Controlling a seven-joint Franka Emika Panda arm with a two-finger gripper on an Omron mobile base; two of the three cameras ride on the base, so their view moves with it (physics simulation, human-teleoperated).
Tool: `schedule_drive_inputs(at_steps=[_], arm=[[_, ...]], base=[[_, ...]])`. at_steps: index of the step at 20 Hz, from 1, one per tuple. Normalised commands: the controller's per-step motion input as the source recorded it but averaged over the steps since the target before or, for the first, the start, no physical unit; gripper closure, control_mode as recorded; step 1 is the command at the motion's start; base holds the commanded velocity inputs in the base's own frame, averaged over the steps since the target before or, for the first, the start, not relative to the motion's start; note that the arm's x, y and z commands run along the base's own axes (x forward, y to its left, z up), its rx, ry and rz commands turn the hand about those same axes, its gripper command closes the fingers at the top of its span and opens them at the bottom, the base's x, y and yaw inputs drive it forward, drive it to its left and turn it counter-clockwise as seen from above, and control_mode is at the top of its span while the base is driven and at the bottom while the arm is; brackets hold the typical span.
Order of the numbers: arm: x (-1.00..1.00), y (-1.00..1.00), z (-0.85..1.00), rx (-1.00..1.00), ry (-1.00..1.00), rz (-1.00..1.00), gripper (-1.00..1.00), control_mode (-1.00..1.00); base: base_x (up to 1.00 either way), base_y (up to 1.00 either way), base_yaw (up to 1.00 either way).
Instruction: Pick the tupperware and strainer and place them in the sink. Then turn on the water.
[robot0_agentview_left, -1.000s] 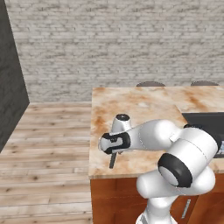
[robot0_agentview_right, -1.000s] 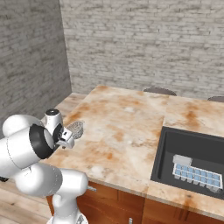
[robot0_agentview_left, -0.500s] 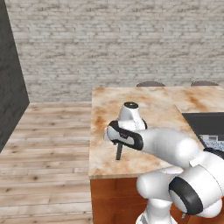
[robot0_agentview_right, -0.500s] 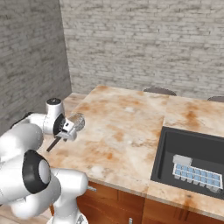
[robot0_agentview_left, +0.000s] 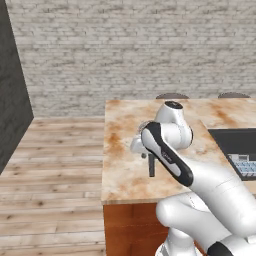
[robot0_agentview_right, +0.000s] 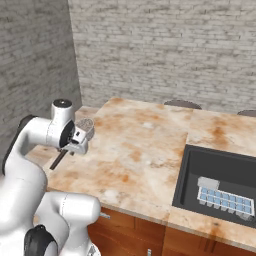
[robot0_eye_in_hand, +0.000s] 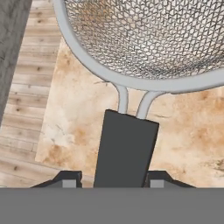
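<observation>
My gripper (robot0_eye_in_hand: 114, 179) is shut on the dark flat handle (robot0_eye_in_hand: 124, 148) of the strainer (robot0_eye_in_hand: 148, 39), whose silver mesh bowl spreads across the top of the hand view. The strainer (robot0_agentview_right: 86, 125) hangs above the left end of the marble counter (robot0_agentview_right: 135, 150), its handle (robot0_agentview_right: 60, 159) pointing down and left below the gripper (robot0_agentview_right: 77, 140). In the left base view the handle (robot0_agentview_left: 151, 165) shows under the arm. The tupperware (robot0_agentview_right: 225, 199) lies in the black sink (robot0_agentview_right: 190, 170) at the right, and shows at the edge as tupperware (robot0_agentview_left: 243, 164) in the sink (robot0_agentview_left: 225, 137).
The counter's left edge (robot0_agentview_left: 104, 165) drops to a wooden floor (robot0_agentview_left: 55, 165). A brick wall stands behind. Two dark stool tops (robot0_agentview_right: 182, 103) show past the counter's far edge. A dark wall panel (robot0_agentview_left: 12, 100) stands on the far left.
The arm has swung and its elbow has come round, carrying the strainer a little higher above the counter's left end. The grip on the handle is the same.
</observation>
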Motion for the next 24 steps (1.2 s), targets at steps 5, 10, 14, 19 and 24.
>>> schedule_drive_inputs(at_steps=[5, 10, 14, 19, 24], arm=[[-0.4, -0.04, 0.71, 0.0, 0.0, 0.07, 1.0, -1.0], [-0.21, 0.0, 0.52, 0.0, 0.0, 0.02, 1.0, -1.0], [0.0, 0.0, 0.0, 0.0, 0.0, 0.0, 1.0, -1.0], [0.0, 0.0, 0.0, 0.0, 0.0, 0.0, 1.0, -1.0], [0.0, 0.0, 0.0, 0.0, 0.0, 0.0, 1.0, 1.0]], base=[[0.0, 0.0, 0.0], [0.0, 0.0, 0.0], [0.0, 0.0, 0.0], [0.0, 0.0, 0.0], [-0.29, -0.08, -0.02]])
